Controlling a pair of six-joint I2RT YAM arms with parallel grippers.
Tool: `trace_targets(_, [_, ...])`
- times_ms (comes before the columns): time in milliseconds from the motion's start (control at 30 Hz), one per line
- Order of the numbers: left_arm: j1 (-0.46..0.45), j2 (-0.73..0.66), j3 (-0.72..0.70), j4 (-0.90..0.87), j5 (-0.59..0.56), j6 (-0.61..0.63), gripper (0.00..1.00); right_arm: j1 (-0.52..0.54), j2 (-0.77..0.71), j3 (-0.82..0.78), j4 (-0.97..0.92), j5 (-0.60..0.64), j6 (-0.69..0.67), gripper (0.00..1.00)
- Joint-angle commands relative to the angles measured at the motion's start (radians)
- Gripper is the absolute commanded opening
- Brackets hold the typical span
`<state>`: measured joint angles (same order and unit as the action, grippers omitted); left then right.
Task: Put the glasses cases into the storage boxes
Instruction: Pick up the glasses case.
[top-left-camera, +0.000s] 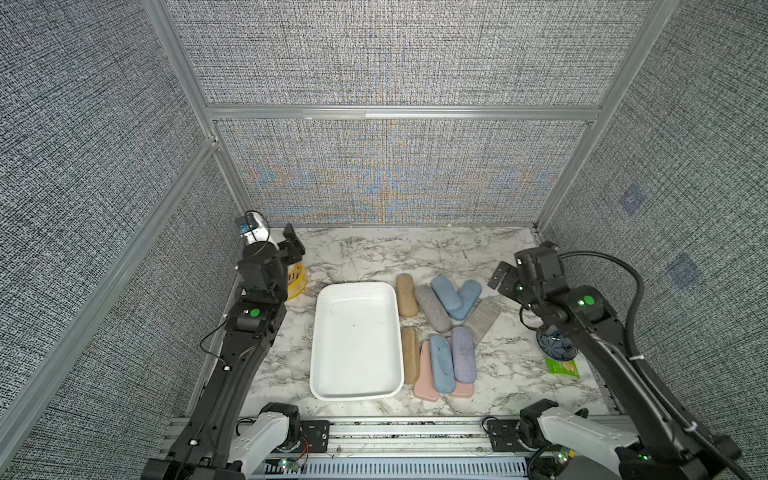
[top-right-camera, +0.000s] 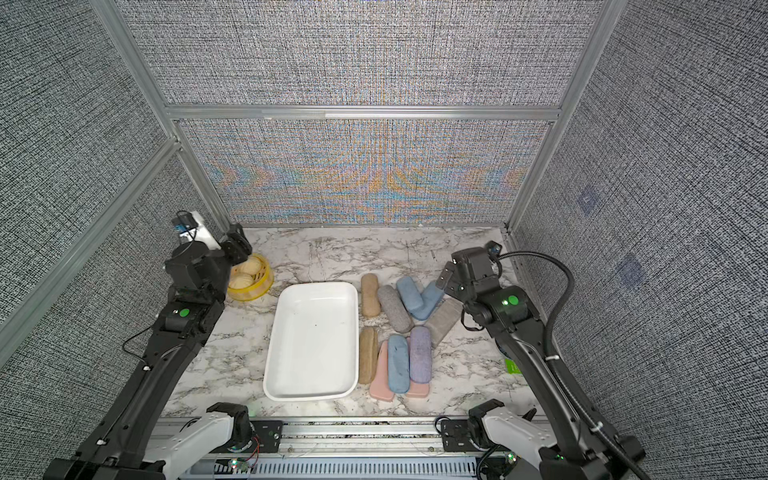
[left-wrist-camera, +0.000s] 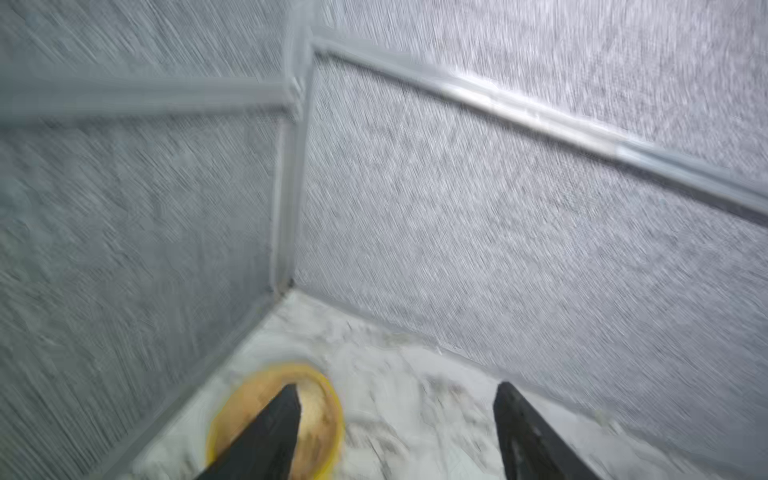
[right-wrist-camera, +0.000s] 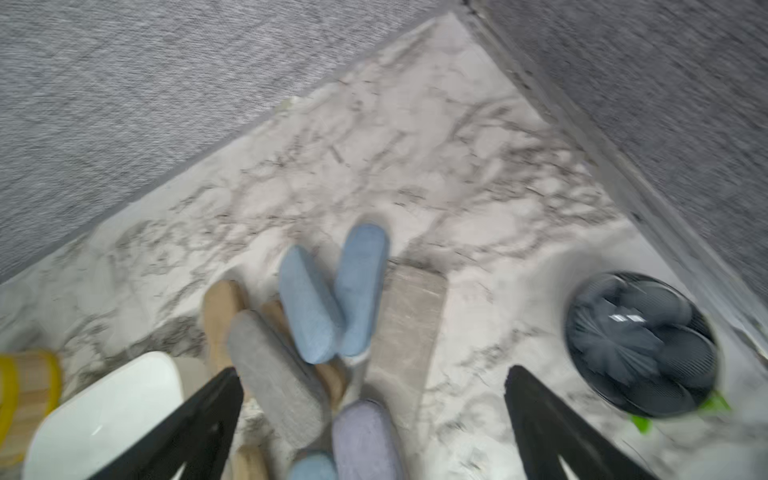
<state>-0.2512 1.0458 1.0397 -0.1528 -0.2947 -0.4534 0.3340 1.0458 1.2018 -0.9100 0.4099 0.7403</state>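
arms: black links (top-left-camera: 232, 374), white base housings (top-left-camera: 262, 434)
markings: green dot (top-left-camera: 254, 312) behind each jaw pair (glowing)
cable: thick black hose (top-left-camera: 640, 291), right arm
fingers (left-wrist-camera: 266, 436): black, tapered

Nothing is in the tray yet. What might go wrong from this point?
The glasses cases overlap: one blue case lies across the pink cases, so lifting any could drag its neighbours. The right arm hangs over the dark blue bowl and green packet; a low reach may knock them. The left pincer, open, sits above the bun basket and could bump it.
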Motion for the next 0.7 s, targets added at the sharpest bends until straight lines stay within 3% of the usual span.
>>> trace_targets(0, [-0.152,0.064,0.018,-0.337,0.073,-0.269,0.73,-0.094,-0.019,-0.038,0.006,-0.110,-0.055,0.99])
trace_targets(133, [-0.348,0.227,0.104,-0.439,0.015,-0.297,0.70,0.015,0.162,0.121,-0.165,-0.093,-0.129,0.99])
trace_targets(267, [-0.486,0.433,0.283,-0.524,0.003,-0.323,0.71,0.112,0.278,0.134,-0.203,-0.122,-0.128,0.96])
trace_targets(467, [-0.557,0.821,0.619,-0.517,0.169,-0.488,0.71,0.106,0.328,0.115,-0.234,-0.115,-0.092,0.96])
trace_targets(567, [-0.568,1.013,0.832,-0.623,0.240,-0.578,0.65,0.099,0.326,0.122,-0.261,-0.087,-0.076,0.96])
trace_targets(667, [-0.583,1.120,0.978,-0.710,0.273,-0.627,0.64,0.093,0.301,0.127,-0.287,-0.090,-0.048,0.96])
